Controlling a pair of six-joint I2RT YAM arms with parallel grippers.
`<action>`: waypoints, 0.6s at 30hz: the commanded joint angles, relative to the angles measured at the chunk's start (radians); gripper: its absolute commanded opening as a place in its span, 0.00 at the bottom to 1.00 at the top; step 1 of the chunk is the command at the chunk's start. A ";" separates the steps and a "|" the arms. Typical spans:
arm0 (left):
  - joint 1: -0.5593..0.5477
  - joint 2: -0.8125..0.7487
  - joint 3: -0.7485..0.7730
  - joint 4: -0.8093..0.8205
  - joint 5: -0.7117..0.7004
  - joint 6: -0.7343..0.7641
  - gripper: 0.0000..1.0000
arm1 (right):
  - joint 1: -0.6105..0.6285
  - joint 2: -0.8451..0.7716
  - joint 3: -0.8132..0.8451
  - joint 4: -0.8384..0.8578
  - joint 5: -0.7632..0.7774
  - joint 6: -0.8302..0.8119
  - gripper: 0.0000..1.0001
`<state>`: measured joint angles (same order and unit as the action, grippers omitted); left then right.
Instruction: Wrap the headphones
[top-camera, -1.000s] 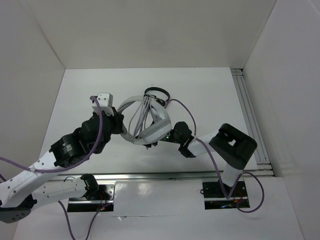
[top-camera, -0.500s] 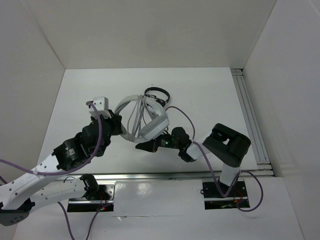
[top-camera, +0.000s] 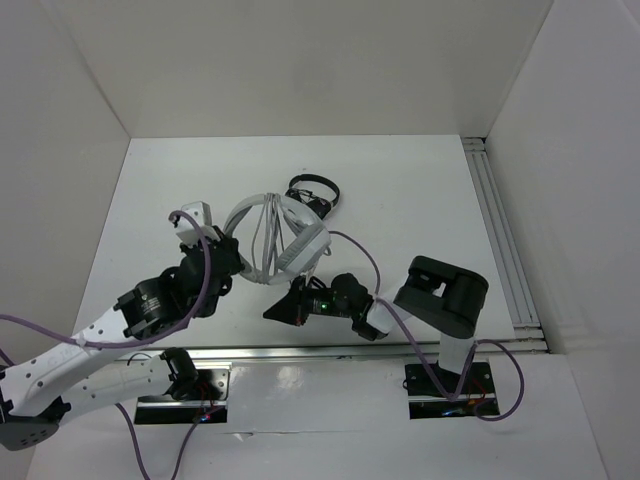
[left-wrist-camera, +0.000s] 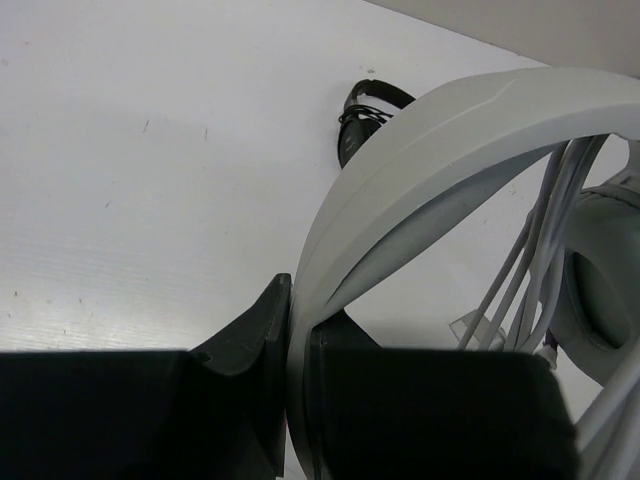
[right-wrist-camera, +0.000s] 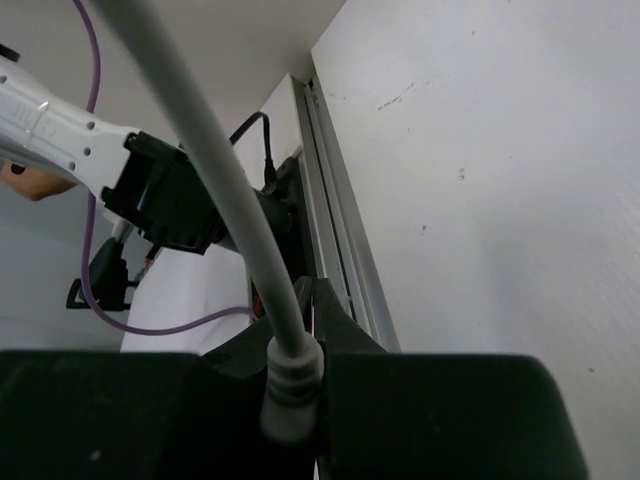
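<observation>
The headphones (top-camera: 283, 236), white and light grey, are held up over the table's middle, with several loops of the thin grey cable (top-camera: 268, 235) across the headband. My left gripper (top-camera: 226, 258) is shut on the wide headband (left-wrist-camera: 440, 130); both black fingers press its edge at the left gripper (left-wrist-camera: 298, 330). Cable strands (left-wrist-camera: 545, 230) hang beside a grey ear pad (left-wrist-camera: 600, 285). My right gripper (top-camera: 282, 308) lies low near the front rail. In its wrist view the right gripper (right-wrist-camera: 312, 300) is shut on the cable's end sleeve (right-wrist-camera: 292, 380), and the cable (right-wrist-camera: 200, 140) runs up and out of view.
Smaller black headphones (top-camera: 314, 190) lie on the table just behind the white pair, also visible as black headphones (left-wrist-camera: 366, 108). An aluminium rail (top-camera: 505, 250) runs along the right side. The front rail (right-wrist-camera: 335, 220) and the left arm's base (right-wrist-camera: 160, 205) lie close to my right gripper.
My right gripper has closed on the cable end and drawn toward the table's near edge. My left gripper has carried the headphones slightly left.
</observation>
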<state>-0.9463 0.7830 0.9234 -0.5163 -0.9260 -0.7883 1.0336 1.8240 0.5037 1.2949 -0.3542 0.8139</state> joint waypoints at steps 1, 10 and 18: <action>0.001 -0.016 0.002 0.113 -0.108 -0.167 0.00 | 0.039 0.017 -0.001 0.587 0.046 -0.024 0.03; 0.001 -0.034 -0.147 0.102 -0.198 -0.296 0.00 | 0.066 0.058 0.116 0.587 -0.012 0.024 0.08; 0.001 0.022 -0.258 0.033 -0.293 -0.469 0.00 | 0.075 0.099 0.125 0.587 0.008 0.053 0.09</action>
<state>-0.9478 0.7818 0.6849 -0.4892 -1.1034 -1.1252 1.1023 1.9049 0.5972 1.2877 -0.3622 0.8707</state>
